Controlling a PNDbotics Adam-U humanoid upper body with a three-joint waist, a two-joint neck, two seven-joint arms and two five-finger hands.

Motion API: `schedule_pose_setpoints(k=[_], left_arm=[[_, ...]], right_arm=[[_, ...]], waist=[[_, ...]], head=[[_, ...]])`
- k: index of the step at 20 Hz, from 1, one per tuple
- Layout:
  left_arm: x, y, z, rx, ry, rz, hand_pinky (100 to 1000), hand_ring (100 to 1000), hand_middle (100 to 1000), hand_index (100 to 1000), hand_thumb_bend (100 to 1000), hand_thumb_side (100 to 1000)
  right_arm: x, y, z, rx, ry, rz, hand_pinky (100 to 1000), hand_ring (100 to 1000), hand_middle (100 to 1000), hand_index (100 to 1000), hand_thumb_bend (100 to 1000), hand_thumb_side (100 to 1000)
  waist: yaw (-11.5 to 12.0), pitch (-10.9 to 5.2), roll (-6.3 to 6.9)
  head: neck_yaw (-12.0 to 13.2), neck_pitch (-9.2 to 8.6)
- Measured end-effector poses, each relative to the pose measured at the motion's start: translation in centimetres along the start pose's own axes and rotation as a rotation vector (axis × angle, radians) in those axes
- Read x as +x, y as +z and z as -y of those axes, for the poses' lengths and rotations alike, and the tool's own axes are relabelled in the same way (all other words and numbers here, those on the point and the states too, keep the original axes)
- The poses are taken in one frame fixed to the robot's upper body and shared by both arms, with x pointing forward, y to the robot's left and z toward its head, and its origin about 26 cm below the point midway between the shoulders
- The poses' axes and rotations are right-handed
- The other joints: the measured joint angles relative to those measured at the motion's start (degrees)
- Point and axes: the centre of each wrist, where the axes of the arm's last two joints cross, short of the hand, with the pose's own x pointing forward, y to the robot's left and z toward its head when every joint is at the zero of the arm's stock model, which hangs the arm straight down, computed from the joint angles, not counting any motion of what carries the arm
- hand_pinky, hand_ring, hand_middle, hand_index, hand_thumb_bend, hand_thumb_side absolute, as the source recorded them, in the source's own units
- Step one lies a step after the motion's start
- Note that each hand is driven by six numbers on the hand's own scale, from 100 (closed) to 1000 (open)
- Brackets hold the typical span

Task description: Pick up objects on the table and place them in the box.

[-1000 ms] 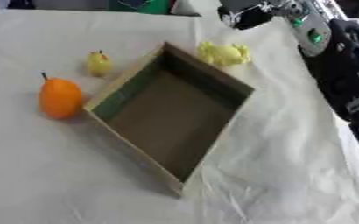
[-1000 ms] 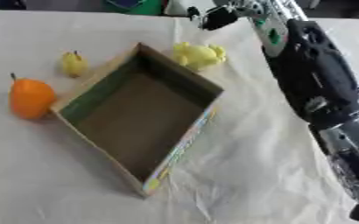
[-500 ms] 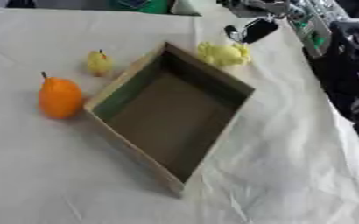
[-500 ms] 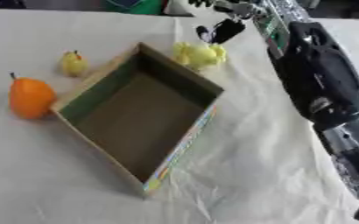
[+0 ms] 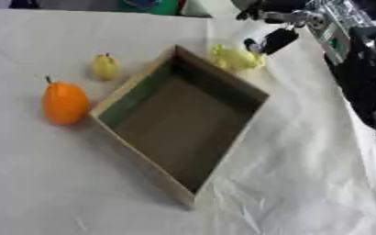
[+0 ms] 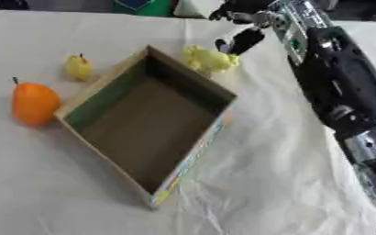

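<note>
An open cardboard box [image 5: 223, 82] lies askew in the middle of the white cloth, with nothing inside. Behind its far corner lies a pale yellow lumpy object [image 5: 235, 58]. My right hand [image 5: 270, 40] hangs just above and to the right of it, fingers pointing mostly sideways and spread, holding nothing. A small yellow pear-shaped fruit [image 5: 104, 66] sits left of the box. An orange fruit with a stalk [image 5: 64, 103] lies further left and nearer. My left hand shows in neither view.
My black right arm [image 6: 340, 87] runs down the right side of the cloth. White wrinkled cloth [image 5: 303, 183] covers the table. Something green [image 5: 147, 5] stands at the far edge.
My right hand has come down and toward the pale yellow object, from well above it to just beside it. The fruits and box have not moved.
</note>
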Motion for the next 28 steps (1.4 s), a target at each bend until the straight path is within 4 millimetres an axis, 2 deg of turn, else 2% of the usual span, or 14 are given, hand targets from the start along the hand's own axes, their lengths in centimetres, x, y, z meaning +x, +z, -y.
schedule_pose_setpoints(k=[6, 10, 11, 12, 17, 28], left_arm=[[0.0, 0.0, 0.0, -0.002, 0.000, 0.000, 481, 598, 600, 772, 101, 1000], [0.0, 0.0, 0.0, -0.003, 0.001, 0.000, 481, 598, 600, 772, 101, 1000], [0.0, 0.0, 0.0, -0.004, 0.001, 0.000, 481, 598, 600, 772, 101, 1000], [0.0, 0.0, 0.1, -0.004, 0.001, 0.000, 481, 598, 599, 772, 101, 1000], [0.0, 0.0, 0.2, -0.009, 0.002, -0.003, 481, 598, 598, 772, 101, 1000], [0.0, 0.0, 0.2, -0.011, 0.002, -0.004, 481, 597, 597, 772, 101, 1000]], right_arm=[[-0.2, -0.3, -1.1, 0.022, 0.017, -0.009, 776, 865, 898, 1000, 100, 730], [-0.3, -0.4, -1.8, 0.031, 0.014, -0.012, 776, 865, 899, 1000, 100, 735], [-0.4, -0.4, -1.9, 0.031, 0.014, -0.012, 776, 865, 899, 1000, 100, 735], [-0.4, -0.4, -1.9, 0.030, 0.014, -0.013, 782, 868, 903, 1000, 100, 777], [-0.3, -0.5, -2.4, 0.048, 0.017, -0.003, 785, 870, 905, 1000, 100, 814], [-0.3, 0.1, -3.1, 0.100, 0.023, 0.051, 789, 871, 904, 1000, 100, 861]], waist=[[0.1, 0.20, 0.01], [0.3, 0.41, 0.03], [0.3, 0.41, 0.05], [0.3, 0.42, 0.05], [0.3, 0.67, -0.09], [0.3, 0.79, -0.14]], head=[[0.0, -0.24], [0.0, -0.46], [0.0, -0.46], [0.0, -0.47], [0.2, -0.47], [0.9, -0.47]])
